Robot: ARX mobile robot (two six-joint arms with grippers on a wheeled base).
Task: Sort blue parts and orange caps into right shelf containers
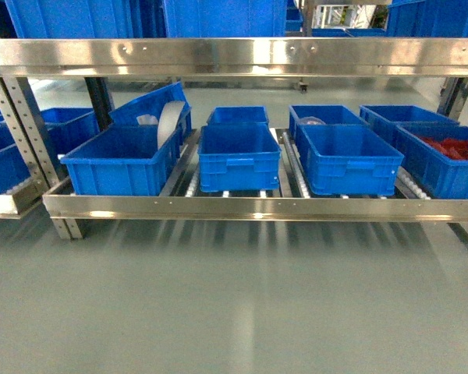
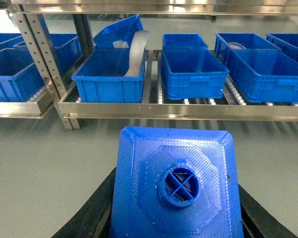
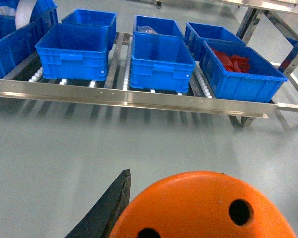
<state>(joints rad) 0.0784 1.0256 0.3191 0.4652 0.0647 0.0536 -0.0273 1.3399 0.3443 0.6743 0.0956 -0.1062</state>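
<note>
In the left wrist view a blue part [image 2: 176,183] with a round stud on top fills the lower frame, and my left gripper [image 2: 179,210] is shut on it, a black finger [image 2: 102,203] at each side. In the right wrist view an orange cap [image 3: 203,208] with small holes in its top is held by my right gripper [image 3: 203,225]; only its left finger [image 3: 111,208] shows. Both hang above the grey floor, short of the shelf. The right shelf containers [image 1: 239,167] [image 1: 347,167] stand open on the low roller shelf ahead. Neither gripper shows in the head view.
A steel beam [image 1: 234,54] runs above the crates and a front rail [image 1: 257,206] below them. The far right crate [image 3: 241,82] holds red pieces. The left crate [image 1: 113,167] holds a white curved strip [image 1: 169,121], and a tilted crate stands behind it. Another shelf [image 1: 8,202] stands left.
</note>
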